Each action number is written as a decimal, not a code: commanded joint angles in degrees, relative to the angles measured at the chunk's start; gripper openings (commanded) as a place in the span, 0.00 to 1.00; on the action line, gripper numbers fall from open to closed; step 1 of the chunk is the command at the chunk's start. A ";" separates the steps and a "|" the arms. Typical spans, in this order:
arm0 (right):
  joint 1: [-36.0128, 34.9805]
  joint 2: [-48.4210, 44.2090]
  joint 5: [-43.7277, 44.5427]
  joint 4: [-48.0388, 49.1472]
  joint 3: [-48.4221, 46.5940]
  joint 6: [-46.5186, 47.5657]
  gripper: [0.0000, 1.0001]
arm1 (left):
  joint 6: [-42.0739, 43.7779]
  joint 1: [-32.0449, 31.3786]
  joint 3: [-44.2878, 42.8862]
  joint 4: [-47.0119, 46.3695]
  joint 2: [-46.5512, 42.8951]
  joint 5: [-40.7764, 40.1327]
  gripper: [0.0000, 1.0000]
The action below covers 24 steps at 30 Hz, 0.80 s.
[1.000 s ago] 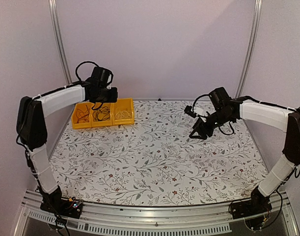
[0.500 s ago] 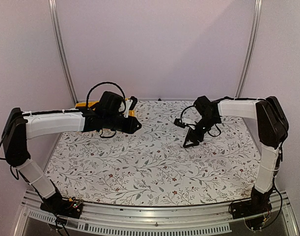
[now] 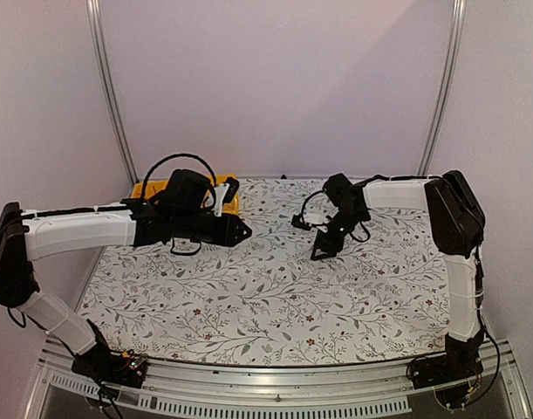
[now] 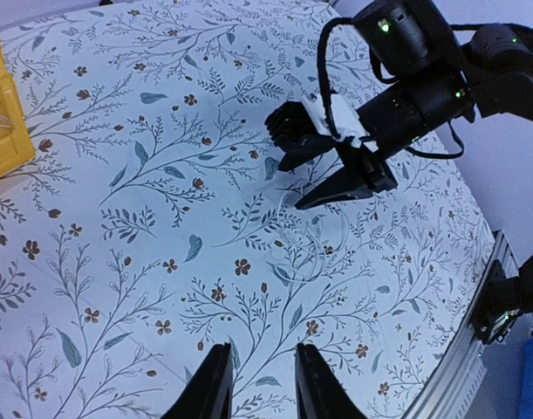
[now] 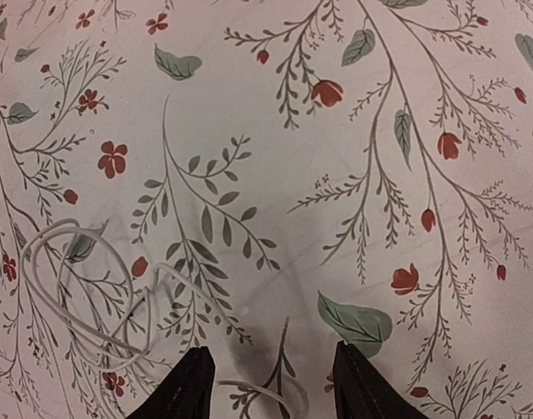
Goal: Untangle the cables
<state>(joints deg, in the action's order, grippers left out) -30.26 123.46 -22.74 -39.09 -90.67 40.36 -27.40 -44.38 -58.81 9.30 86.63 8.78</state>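
Observation:
A pale thin cable (image 5: 74, 301) lies in loose loops on the flowered table, left of my right gripper (image 5: 270, 349). One strand of it (image 5: 266, 393) curves across between the open fingers, low over the cloth. In the top view the right gripper (image 3: 319, 251) points down at the table's middle back. My left gripper (image 3: 245, 231) is open and empty, hovering above bare cloth (image 4: 263, 349). Faint pale loops (image 4: 310, 249) show below the right gripper (image 4: 336, 185) in the left wrist view. Red and black cables are hidden.
The yellow bin (image 3: 148, 188) at the back left is mostly hidden behind my left arm. Its corner (image 4: 0, 113) shows in the left wrist view with a pale wire inside. The table's metal front edge (image 3: 266, 384) runs along the bottom.
My left arm has swung from over the yellow bins out toward the table's middle. My right gripper has moved left and lowered toward the cloth.

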 commanded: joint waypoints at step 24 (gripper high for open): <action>-8.28 0.44 6.93 2.20 -1.69 26.42 0.00 | -3.14 -0.44 5.37 -4.31 -5.39 -6.91 0.29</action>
<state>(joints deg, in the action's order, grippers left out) -36.91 126.26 -16.53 -36.99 -92.92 60.80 -30.22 -44.38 -54.57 7.79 81.32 2.35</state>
